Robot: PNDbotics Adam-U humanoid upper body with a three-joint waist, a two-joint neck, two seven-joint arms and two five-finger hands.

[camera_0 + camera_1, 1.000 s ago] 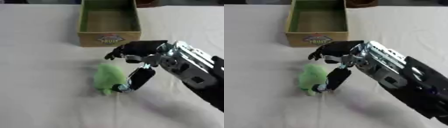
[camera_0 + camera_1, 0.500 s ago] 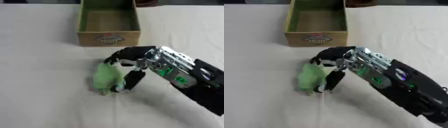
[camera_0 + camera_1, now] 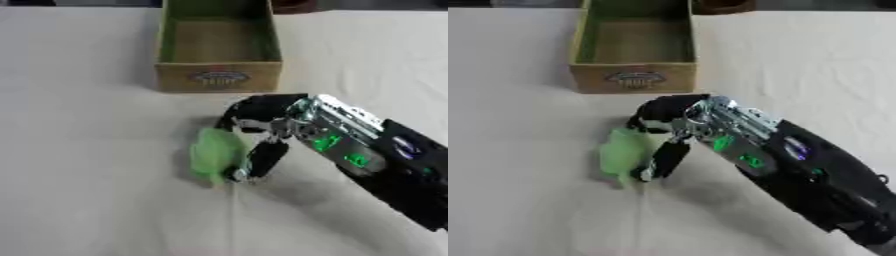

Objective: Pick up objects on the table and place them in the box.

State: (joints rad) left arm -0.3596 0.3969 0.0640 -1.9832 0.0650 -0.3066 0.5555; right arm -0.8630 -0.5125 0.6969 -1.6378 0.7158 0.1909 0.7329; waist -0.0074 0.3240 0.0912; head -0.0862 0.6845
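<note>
While the right hand (image 3: 262,125) reaches in from the lower right, its fingers curl down over the far end of a pale green object (image 3: 213,153) and its thumb (image 3: 261,161) lies along the object's right side, so it is closing round the object without lifting it. That soft green thing rests on the white table (image 3: 79,190), just left of the palm, with its long axis running near to far. Farther back stands the open cardboard box (image 3: 219,75), well apart from the object. Both eye views show a dark brown item (image 3: 722,6) beyond the box's far right corner.
</note>
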